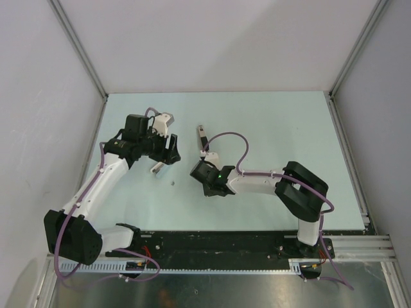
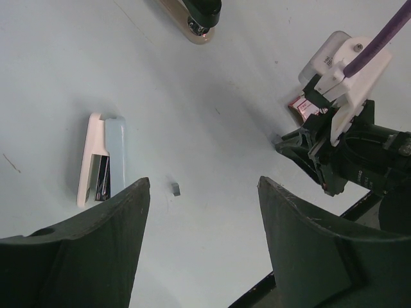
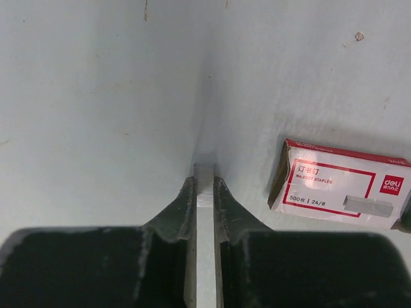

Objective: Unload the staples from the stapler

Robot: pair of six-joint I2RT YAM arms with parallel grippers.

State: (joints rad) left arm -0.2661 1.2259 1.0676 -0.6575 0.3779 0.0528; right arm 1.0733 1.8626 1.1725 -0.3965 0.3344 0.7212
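Observation:
A white and light-blue stapler point(image 2: 101, 160) lies open on the table, just left of my left gripper point(image 2: 202, 183); it also shows in the top view point(image 1: 158, 168). My left gripper point(image 1: 168, 151) is open and empty. A tiny grey staple bit point(image 2: 175, 188) lies on the table between its fingers, also in the top view point(image 1: 172, 183). My right gripper point(image 3: 204, 183) is shut on a thin silvery strip of staples point(image 3: 204, 212), held just above the table. It sits at mid-table in the top view point(image 1: 201, 173).
A pink-and-white staple box point(image 3: 340, 186) lies right of my right gripper, also seen in the left wrist view point(image 2: 298, 106). A second stapler, black and tan point(image 1: 201, 136), lies farther back, also in the left wrist view point(image 2: 196, 16). Enclosure walls surround the table.

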